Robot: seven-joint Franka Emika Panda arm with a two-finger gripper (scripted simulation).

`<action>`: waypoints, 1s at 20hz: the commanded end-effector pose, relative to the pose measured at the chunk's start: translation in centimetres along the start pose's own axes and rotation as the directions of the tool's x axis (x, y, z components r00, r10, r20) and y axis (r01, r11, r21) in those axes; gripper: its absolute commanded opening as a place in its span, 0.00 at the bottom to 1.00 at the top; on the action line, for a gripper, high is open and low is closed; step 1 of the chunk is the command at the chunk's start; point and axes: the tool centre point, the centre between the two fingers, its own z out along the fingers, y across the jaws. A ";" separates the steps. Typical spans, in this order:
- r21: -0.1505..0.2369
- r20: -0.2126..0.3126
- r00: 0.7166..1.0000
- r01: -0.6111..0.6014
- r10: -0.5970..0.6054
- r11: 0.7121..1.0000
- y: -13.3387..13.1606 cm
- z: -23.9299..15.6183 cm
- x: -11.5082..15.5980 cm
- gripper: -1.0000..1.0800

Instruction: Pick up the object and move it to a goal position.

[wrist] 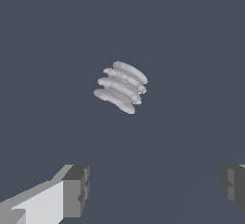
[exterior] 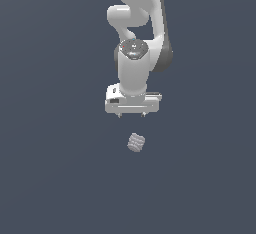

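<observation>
- The gripper (exterior: 132,114) hangs above the object (exterior: 136,142), pointing down — a stance that, by my reading, suits a straight descent onto it.
- In the wrist view the two fingers (wrist: 76,189) are spread wide with nothing between them; the gap looks far broader than the object (wrist: 120,87), so it should fit once the gripper is centred.
- The object lies alone on the dark floor, well apart from the fingertips and not yet touched; in the exterior view it sits just below the gripper and slightly toward that view's right.
- Its ribs lie at a slant to the line between the fingers, so some wrist turn may be wanted — though the render is too coarse to be sure.
- Count: one arm, one gripper, two fingers, one object. No goal marker shows in either view.
</observation>
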 end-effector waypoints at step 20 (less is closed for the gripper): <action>-0.017 -0.024 0.997 0.075 -0.075 0.997 -1.9 -0.2 1.3 0.96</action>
